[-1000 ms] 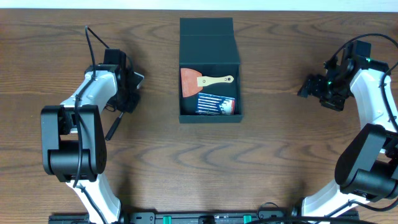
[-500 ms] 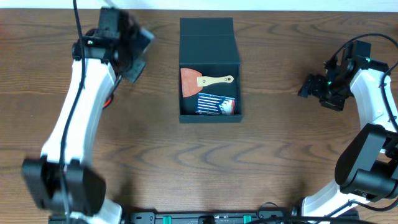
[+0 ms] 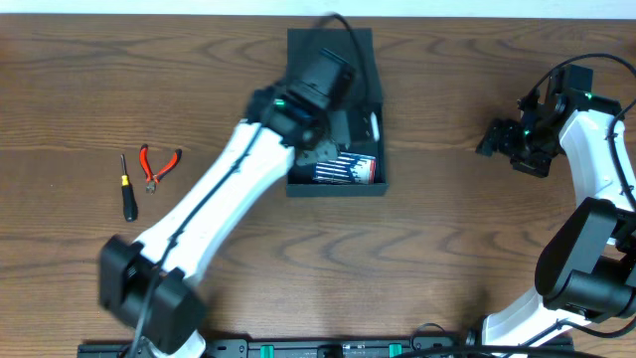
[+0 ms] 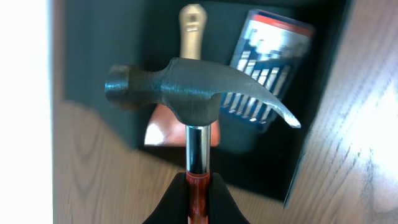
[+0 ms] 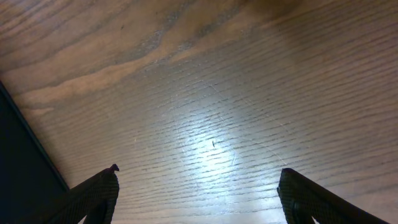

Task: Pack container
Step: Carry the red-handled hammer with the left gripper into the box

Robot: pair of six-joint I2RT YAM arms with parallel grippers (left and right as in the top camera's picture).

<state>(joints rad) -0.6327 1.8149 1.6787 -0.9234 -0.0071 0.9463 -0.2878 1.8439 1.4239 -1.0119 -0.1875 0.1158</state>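
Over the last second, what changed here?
The left gripper swung from the left of the table rightward to above the container, shut on a hammer. That uncovered pliers and a screwdriver on the left. The right gripper stayed open over the table; the scraper and bit packet stayed in the container.

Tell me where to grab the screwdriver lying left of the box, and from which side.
Take the screwdriver by its thick dark handle, the end nearer the robot, not the thin shaft. It lies flat on the table, so probably come down from above, closing across the handle; the pliers lie beside the shaft end.
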